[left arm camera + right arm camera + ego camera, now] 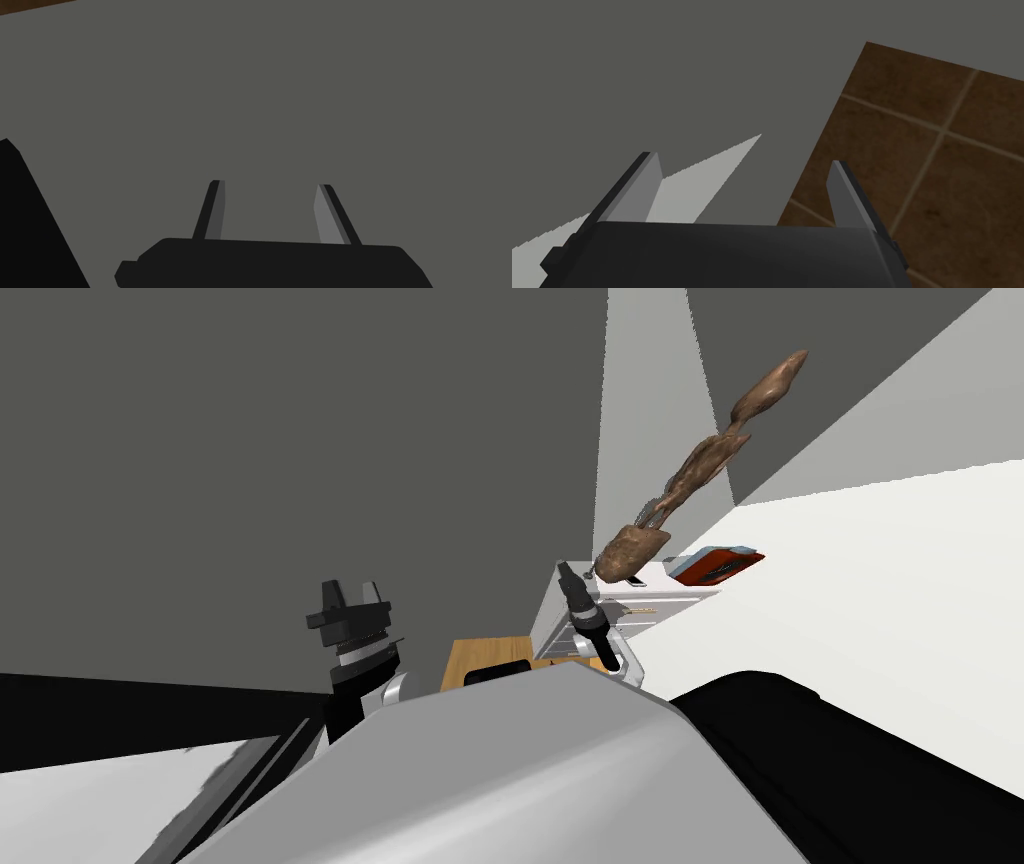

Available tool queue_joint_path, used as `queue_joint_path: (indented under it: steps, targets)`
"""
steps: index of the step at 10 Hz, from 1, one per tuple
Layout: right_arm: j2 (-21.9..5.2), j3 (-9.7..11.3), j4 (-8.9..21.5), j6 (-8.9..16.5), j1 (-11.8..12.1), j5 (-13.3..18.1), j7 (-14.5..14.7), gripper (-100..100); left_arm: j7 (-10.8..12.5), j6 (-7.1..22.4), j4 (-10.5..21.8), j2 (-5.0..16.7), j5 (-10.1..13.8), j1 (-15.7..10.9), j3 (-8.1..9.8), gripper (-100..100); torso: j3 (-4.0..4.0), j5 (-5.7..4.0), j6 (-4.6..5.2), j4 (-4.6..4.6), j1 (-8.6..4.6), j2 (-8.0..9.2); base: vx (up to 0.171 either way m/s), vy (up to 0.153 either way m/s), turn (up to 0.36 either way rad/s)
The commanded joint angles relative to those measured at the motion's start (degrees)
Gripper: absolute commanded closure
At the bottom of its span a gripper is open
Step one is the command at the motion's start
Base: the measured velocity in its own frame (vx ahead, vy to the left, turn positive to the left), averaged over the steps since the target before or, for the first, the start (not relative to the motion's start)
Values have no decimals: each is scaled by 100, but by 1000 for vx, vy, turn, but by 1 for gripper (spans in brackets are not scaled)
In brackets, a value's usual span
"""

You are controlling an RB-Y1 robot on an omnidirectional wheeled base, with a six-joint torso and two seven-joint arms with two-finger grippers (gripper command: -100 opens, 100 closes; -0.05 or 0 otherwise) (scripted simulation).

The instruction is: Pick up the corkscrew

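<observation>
Small dark grey corkscrew on white cabinet

Brown branch-like piece on white cabinet crowds right tool; elsewhere open.

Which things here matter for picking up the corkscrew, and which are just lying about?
For the job: right tool, open; left tool, open; corkscrew too small to tell.
Lying about: brown branch-like piece on the white cabinet; red flat thing; wooden surface.
</observation>
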Motion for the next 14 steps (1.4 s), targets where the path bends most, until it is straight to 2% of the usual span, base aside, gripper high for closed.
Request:
queue_joint_path:
  steps: [1, 3, 4, 5, 6, 7, 8, 9, 10, 11, 12, 13, 14]
  targets:
    - [-161, -8, 72, -187, -23, 186, 72, -100, 0, 0, 0, 0, 0, 0, 0, 0, 0, 0, 0, 0, 0, 0, 6, 20, 79]
    - [-550, -21, 358, -544, -225, 583, 274, -100, 0, 0, 0, 0, 0, 1, 0, 0, 0, -1, 3, 0, -3, 1, 4, 32, 211]
    - [-656, -21, 358, -597, -225, 698, 274, -100, 0, 0, 0, 0, 0, 0, 0, 0, 0, 0, 1, 0, 1, 0, 1, 23, 76]
    - [-837, -13, 529, -808, -342, 914, 384, -100, 0, 0, 0, 0, 0, 1, 1, 0, 2, 0, 8, 0, -2, 3, -1, 28, 125]
    - [-919, -13, 529, -808, -342, 965, 384, -100, 0, 0, 0, 0, 0, 1, 1, 0, 2, 0, 4, 1, -2, 3, -2, 19, 101]
    - [-1128, 7, 717, -1022, -468, 1189, 500, -100, 0, 0, 0, 0, 0, 1, 1, 0, 2, -1, 6, 1, -4, 4, -3, 22, 221]
    - [-1191, 7, 717, -1022, -468, 1239, 500, -100, 0, 0, 0, 0, 0, 0, 0, 0, 2, -1, 3, 1, -3, 3, -3, 14, 94]
    - [-1397, 37, 923, -1235, -605, 1483, 621, -100, 0, 0, 0, 0, 0, 1, 1, 0, 3, -1, 8, 1, -6, 5, -7, 20, 158]
    - [-1472, 37, 923, -1235, -605, 1515, 621, -100, 0, 0, 0, 0, 0, 1, 1, 0, 3, -1, 4, 1, -5, 5, -6, 16, 103]
    - [-1706, 79, 1145, -1448, -754, 1752, 746, -100, 0, 0, 0, 0, 0, 1, 1, 0, 3, -1, 8, 1, -6, 6, -10, 22, 181]
    - [-1763, 79, 1145, -1448, -754, 1794, 746, -100, 0, 0, 0, 0, 0, 1, 1, 0, 4, -1, 4, 1, -4, 6, -8, 19, 111]
    - [-1993, 133, 1378, -1659, -913, 2025, 876, -100, 0, 0, 0, 0, 0, 1, 1, 0, 4, -1, 8, 1, -5, 7, -7, 31, 206]
    - [-2062, 133, 1383, -1659, -913, 2072, 876, -100, 0, 0, 0, 0, 0, 1, 1, 0, 3, 0, 4, 1, 0, 5, -5, 22, 106]
